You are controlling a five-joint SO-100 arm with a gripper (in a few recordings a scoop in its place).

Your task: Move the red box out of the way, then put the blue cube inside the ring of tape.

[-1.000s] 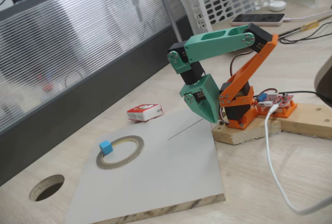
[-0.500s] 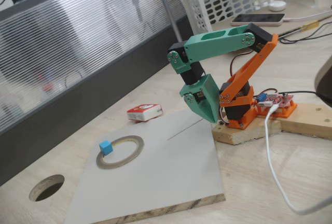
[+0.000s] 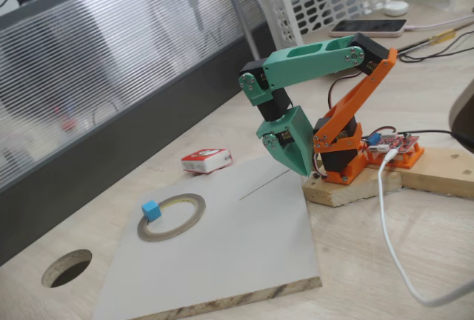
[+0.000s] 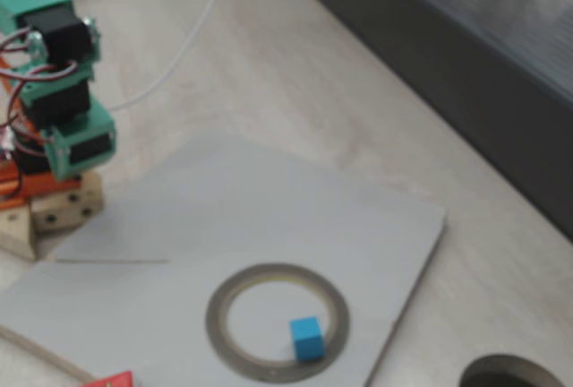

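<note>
Cube sits inside the ring, unchanged, we note; box lies apart; gripper folded, fully shut.

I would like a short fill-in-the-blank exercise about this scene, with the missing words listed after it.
1. The blue cube lies inside the ring of ____.
2. The ring of tape lies on a grey ____.
3. The red box lies beside the board, on the ____ tabletop.
4. The round hole is cut through the ____.

Missing words: tape; board; wooden; tabletop
</note>
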